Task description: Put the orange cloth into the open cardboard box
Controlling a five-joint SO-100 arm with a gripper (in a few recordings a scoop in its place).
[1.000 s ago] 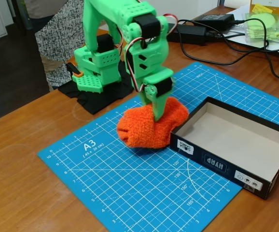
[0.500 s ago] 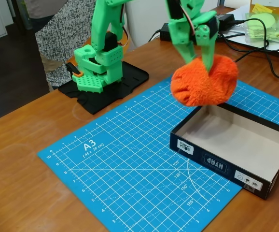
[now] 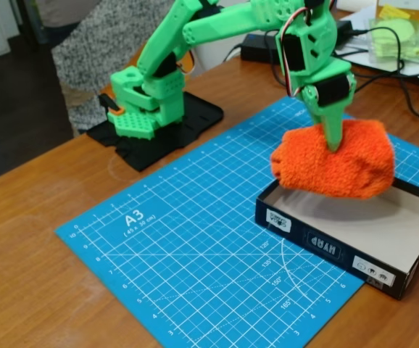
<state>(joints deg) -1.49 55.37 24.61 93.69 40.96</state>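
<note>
The orange cloth (image 3: 333, 169) is a fluffy bundle hanging just above the left end of the open cardboard box (image 3: 340, 250), whose black sides carry small white labels. My green gripper (image 3: 333, 141) comes down from above and is shut on the orange cloth, its fingers pressed into the top of the bundle. The pale inside of the box shows below and to the right of the cloth. Whether the cloth's underside touches the box floor I cannot tell.
A blue A3 cutting mat (image 3: 173, 246) covers the wooden table. The arm's green base (image 3: 144, 101) stands on a black plate at the back left. Black cables and a power brick (image 3: 267, 45) lie behind, with a bagged green item (image 3: 396, 36) at the back right. A person stands behind the table.
The gripper lifted the cloth off the mat, carried it right, and has now lowered it over the box's left end. The arm has stretched out toward the box.
</note>
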